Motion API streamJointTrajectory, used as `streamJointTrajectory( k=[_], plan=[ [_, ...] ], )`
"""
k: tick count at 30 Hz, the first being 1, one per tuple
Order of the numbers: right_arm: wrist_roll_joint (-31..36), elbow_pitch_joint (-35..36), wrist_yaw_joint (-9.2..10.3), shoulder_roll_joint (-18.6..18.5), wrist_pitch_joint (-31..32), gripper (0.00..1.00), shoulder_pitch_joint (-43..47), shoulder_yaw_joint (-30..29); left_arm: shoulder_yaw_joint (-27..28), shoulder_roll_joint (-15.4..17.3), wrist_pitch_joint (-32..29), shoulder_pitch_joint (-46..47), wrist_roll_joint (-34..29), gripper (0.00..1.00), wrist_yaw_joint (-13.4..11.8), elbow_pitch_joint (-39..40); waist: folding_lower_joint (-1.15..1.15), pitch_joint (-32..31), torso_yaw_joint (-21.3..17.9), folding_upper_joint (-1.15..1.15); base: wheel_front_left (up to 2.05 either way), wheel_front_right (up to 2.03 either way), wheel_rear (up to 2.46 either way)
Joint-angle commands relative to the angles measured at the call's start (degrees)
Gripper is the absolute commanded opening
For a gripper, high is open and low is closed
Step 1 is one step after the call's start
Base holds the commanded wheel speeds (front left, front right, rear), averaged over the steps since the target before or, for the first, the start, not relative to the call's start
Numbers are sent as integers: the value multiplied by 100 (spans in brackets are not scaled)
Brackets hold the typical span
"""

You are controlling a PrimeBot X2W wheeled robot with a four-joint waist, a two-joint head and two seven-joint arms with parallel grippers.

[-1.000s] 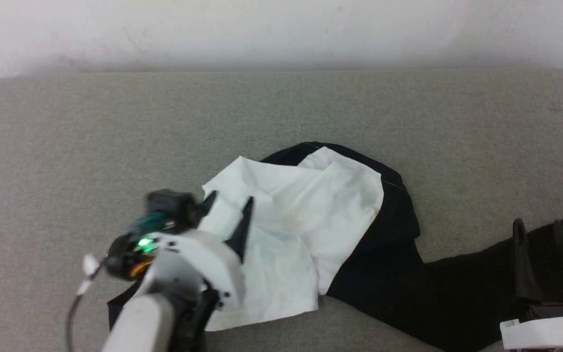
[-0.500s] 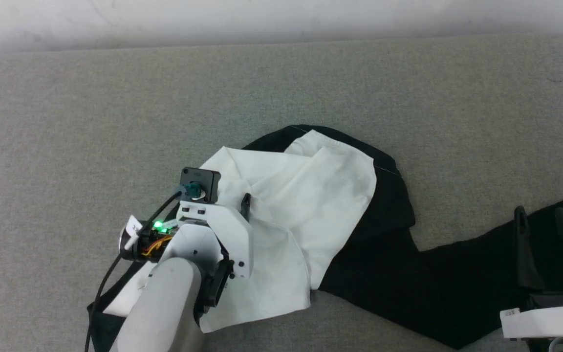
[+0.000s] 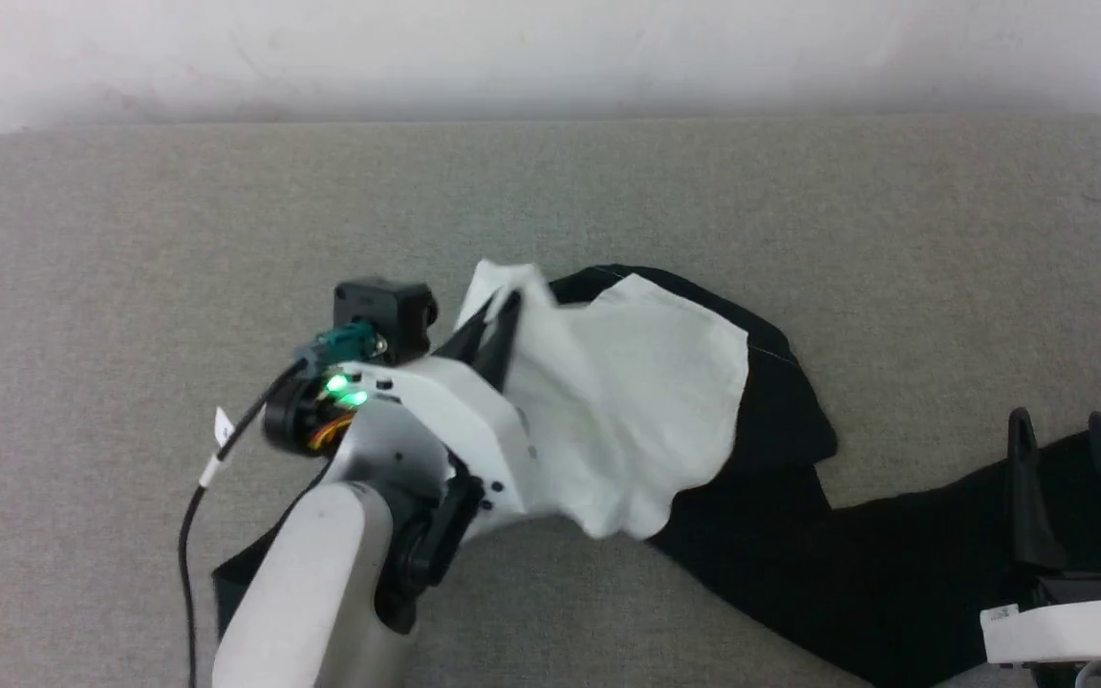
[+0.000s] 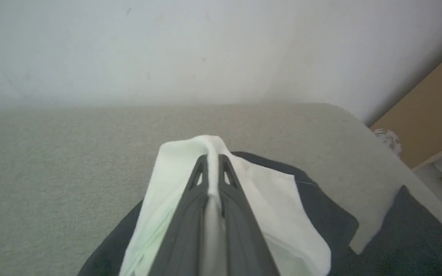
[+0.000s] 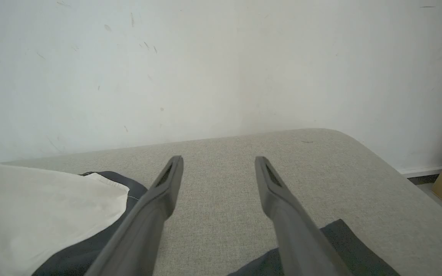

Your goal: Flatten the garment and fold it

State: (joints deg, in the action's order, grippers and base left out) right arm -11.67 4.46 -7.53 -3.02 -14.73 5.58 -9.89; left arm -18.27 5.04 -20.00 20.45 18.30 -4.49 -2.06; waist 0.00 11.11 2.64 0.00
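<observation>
Moved mostly level above the worktop point(image 3: 130, 239) since a second ago, pinching a white fold of the garment point(image 3: 627, 401) between left jaws shut tight, presumably to draw the crumpled torso open for flattening. Leaves black sleeve sprawled rightward mid-worktop, beneath right jaws spread wide, gripping nothing.

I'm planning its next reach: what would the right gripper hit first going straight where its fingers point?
Probably nothing soon: the open right gripper points past the garment's black sleeve over the bare grey cushion toward the white wall. Whether cushion or wall comes first is unclear.
</observation>
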Motion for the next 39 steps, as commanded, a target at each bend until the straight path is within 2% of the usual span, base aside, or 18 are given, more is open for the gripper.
streamJointTrajectory(
  k=[1,4,9,12,16,17,18,21,24,29,32,34,37,39],
  plan=[
    [-35,-11,4,14,-26,100,33,-10,-73,-106,-56,4,362,0,139,472,0,-128,87,0,0,0,0],
    [-41,-18,4,14,-26,100,74,-15,-453,-166,-489,-320,1055,0,347,1411,0,-197,135,0,0,0,0],
    [-68,-22,4,14,-26,100,103,-15,-1282,-98,-1420,-1159,1590,0,473,2375,0,-188,213,0,0,0,0],
    [-78,-28,4,14,-27,100,111,-9,-1641,51,-1740,-1636,1697,0,456,2385,0,-117,267,0,0,0,0],
    [-56,-31,4,14,-27,100,58,19,-1921,196,-1689,-1868,1408,0,455,1711,0,-3,295,0,0,0,0],
    [-49,-33,4,14,-27,100,33,30,-1961,186,-1608,-1861,1315,25,449,1491,0,20,294,0,0,0,0],
    [-40,-35,4,14,-26,100,7,46,-1994,168,-1513,-1828,1217,100,443,1288,0,40,285,0,0,0,0],
    [-7,-41,4,14,-21,100,-46,87,-2019,62,-1132,-1665,1035,100,444,874,0,62,249,0,0,0,0],
    [27,-58,4,14,-14,100,-30,56,-1907,-41,-934,-1528,1213,100,449,824,0,24,223,0,0,0,0],
    [0,-123,4,14,-8,100,21,64,-1237,-5,-678,-1207,1381,100,224,1140,0,-74,182,0,0,0,0],
    [-31,-147,4,14,-10,100,37,102,-827,332,-518,-904,1019,100,22,1144,0,-107,159,0,0,0,0],
    [-41,-156,4,14,-11,100,44,130,-681,705,-484,-700,576,100,-92,973,0,-116,138,0,0,0,0],
    [-51,-148,4,14,-13,100,46,166,-677,1161,-597,-528,98,100,-126,564,0,-91,91,0,0,0,0],
    [-52,-146,4,14,-14,100,43,177,-698,1240,-689,-522,72,100,-98,424,0,-72,70,0,0,0,0]
  ],
)
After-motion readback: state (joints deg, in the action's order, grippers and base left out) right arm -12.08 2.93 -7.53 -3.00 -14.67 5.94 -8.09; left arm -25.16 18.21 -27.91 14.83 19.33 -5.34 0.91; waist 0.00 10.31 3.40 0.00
